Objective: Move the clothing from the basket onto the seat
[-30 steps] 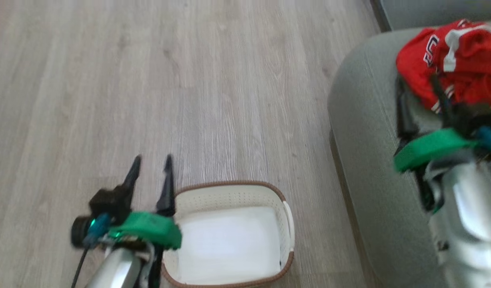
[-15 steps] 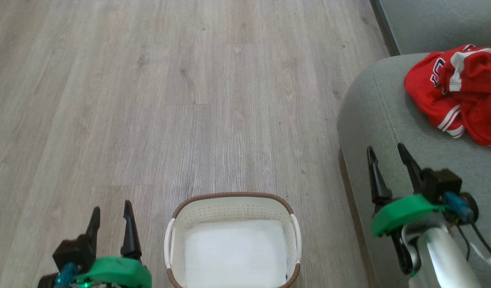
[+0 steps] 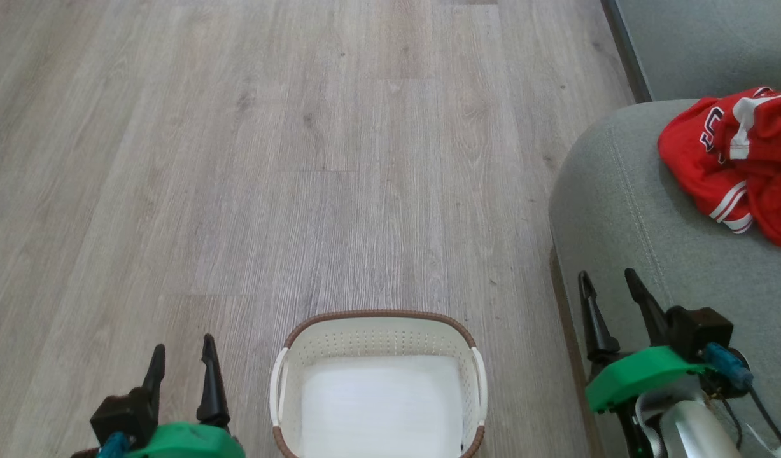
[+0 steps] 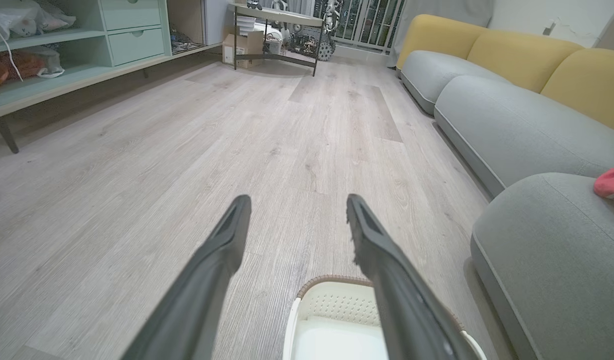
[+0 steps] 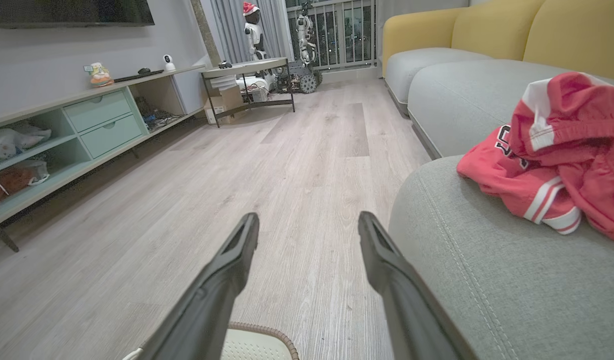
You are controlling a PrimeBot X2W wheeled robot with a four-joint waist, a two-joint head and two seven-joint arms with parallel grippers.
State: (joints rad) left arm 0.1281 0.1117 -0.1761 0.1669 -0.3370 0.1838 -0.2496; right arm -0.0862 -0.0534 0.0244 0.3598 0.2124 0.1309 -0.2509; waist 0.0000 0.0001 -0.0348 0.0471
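Both pairs of jaws stand wide apart, holding nothing. The left gripper (image 3: 182,346) hangs over pale wood-plank floor (image 3: 301,159) beside the small cream perforated plastic basket (image 3: 377,314), its white bottom showing. The right gripper (image 3: 606,277) hangs over the edge of the large grey-green fabric seat (image 3: 619,203), where the crumpled shiny red jerseys (image 3: 715,165) lie farther back.

Jerseys (image 3: 699,168): red, with white striped trim and black-and-white numerals
Basket (image 3: 377,336): cream dotted walls, brown rim, white bottom
Seat (image 3: 619,210): grey-green
Floor (image 3: 237,159): pale grey, wood grain
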